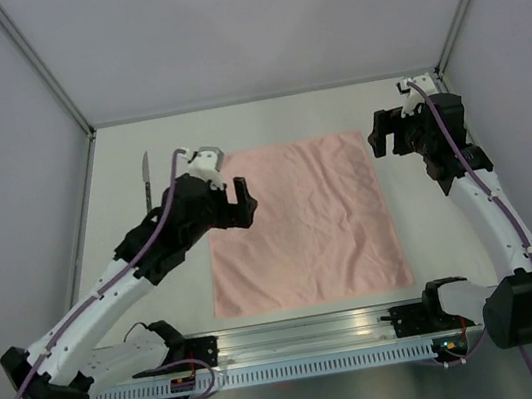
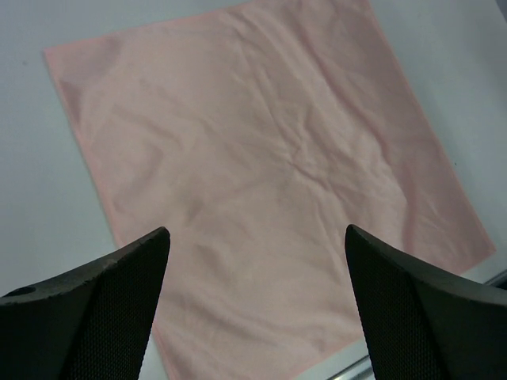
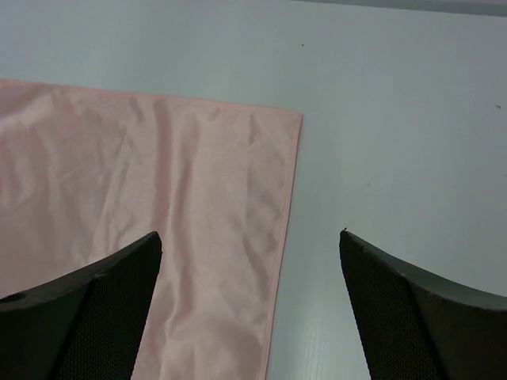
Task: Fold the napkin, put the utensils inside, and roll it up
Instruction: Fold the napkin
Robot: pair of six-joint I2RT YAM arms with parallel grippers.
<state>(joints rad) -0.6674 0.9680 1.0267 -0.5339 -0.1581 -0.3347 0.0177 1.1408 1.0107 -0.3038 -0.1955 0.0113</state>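
The salmon-pink napkin [image 1: 300,222] lies flat and unfolded, lightly creased, in the middle of the table. It fills the left wrist view [image 2: 261,182] and its far right corner shows in the right wrist view [image 3: 158,206]. My left gripper [image 1: 238,202] hovers open over the napkin's far left part. My right gripper [image 1: 385,137] hovers open just beyond the napkin's far right corner. Both are empty. A knife [image 1: 145,175] lies on the table left of the napkin, beside the left arm. No other utensil is in view.
A metal rail [image 1: 298,336] with the arm bases runs along the near edge. Grey walls with frame posts [image 1: 43,68] enclose the white table [image 1: 263,119] on the left, back and right.
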